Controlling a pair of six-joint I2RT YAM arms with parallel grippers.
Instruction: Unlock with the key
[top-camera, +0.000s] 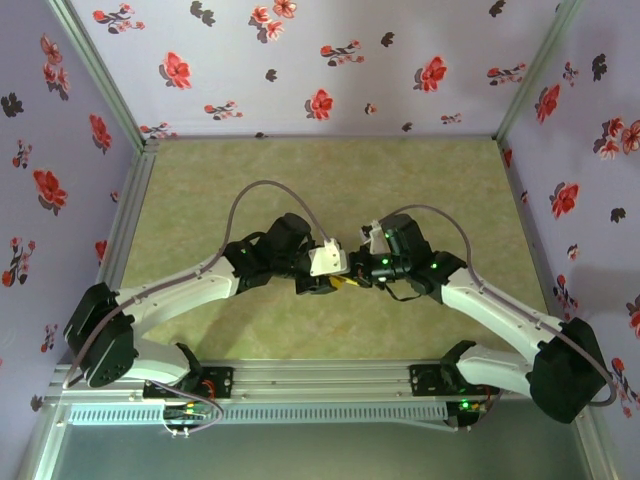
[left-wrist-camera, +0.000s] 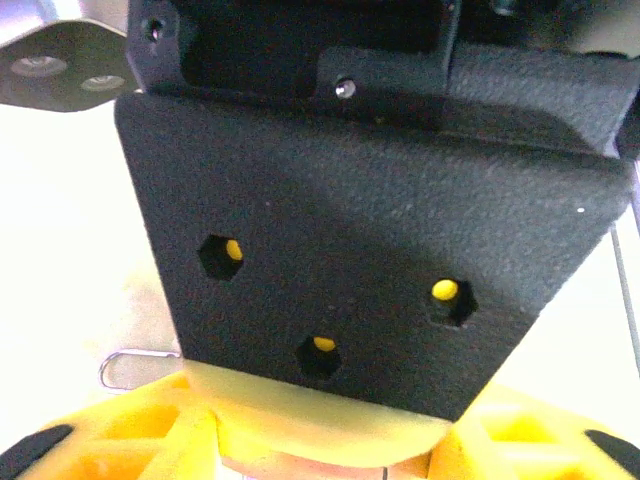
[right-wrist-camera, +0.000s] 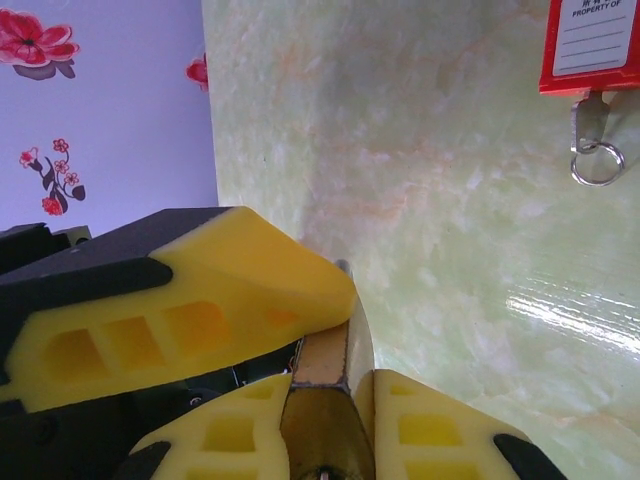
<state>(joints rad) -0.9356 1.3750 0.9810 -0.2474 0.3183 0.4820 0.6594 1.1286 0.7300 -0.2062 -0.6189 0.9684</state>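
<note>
R claw (right-wrist-camera: 325, 385) clamps brass padlock (right-wrist-camera: 322, 435), L claw (left-wrist-camera: 315, 450) crowds it, grip can't tell; key (right-wrist-camera: 589, 122) w/ ring (right-wrist-camera: 598, 162) sits at edge of red key tag (right-wrist-camera: 590, 45), well apart on counter (right-wrist-camera: 430, 250), so I'd back L off, then pinch key's bow squarely.

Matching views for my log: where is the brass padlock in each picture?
Right wrist: brass padlock, bottom centre, clamped between the right arm's fingers.
Left wrist: possibly the pale block at bottom centre; too washed out to tell.
Top external: those fingers sit at table centre.
Shared landmark: green marbled tabletop.
</note>
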